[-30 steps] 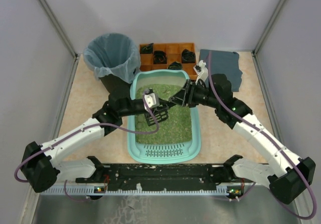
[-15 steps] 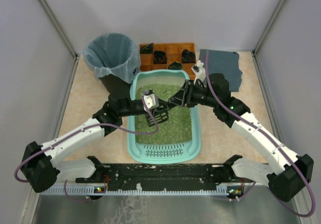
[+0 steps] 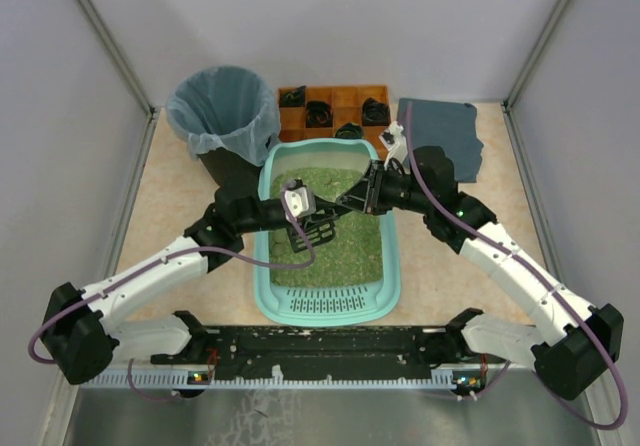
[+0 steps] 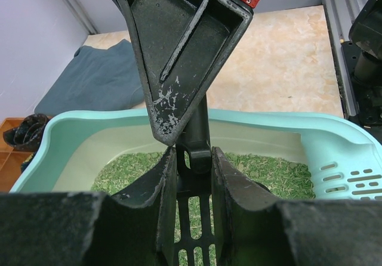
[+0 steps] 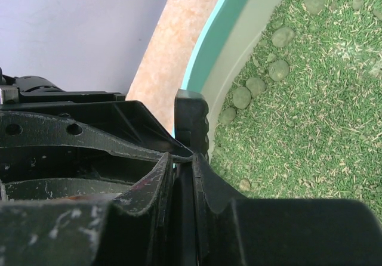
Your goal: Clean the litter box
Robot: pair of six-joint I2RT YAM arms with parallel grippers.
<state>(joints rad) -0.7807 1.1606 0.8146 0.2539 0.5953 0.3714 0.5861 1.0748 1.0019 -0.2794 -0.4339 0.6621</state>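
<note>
The large light-teal plastic litter box (image 3: 330, 308) lies mid-surface, its slotted lip toward the arm bases. It holds a bed of green granular litter (image 3: 340, 256). The right wrist view shows small rounded clumps (image 5: 280, 69) along its inner wall.

Both claws hang over the far half of the box, inside its rim. The left claw (image 4: 194, 170) pinches the handle of a black slotted plastic scoop (image 3: 318, 231), whose grid sits well above the litter. The right claw (image 5: 184, 164) is pressed together and seems to nip the handle's top end, though that contact is hard to make out.

A black bin lined with a clear bag (image 3: 190, 116) stands just beside the box's far left corner. An orange compartmented tray (image 3: 345, 96) just beyond the far rim holds dark items (image 3: 318, 116). A blue-grey folded cloth (image 3: 440, 131) lies at the far right. Bare beige surface (image 3: 180, 196) runs along both long sides, bounded by grey walls.
</note>
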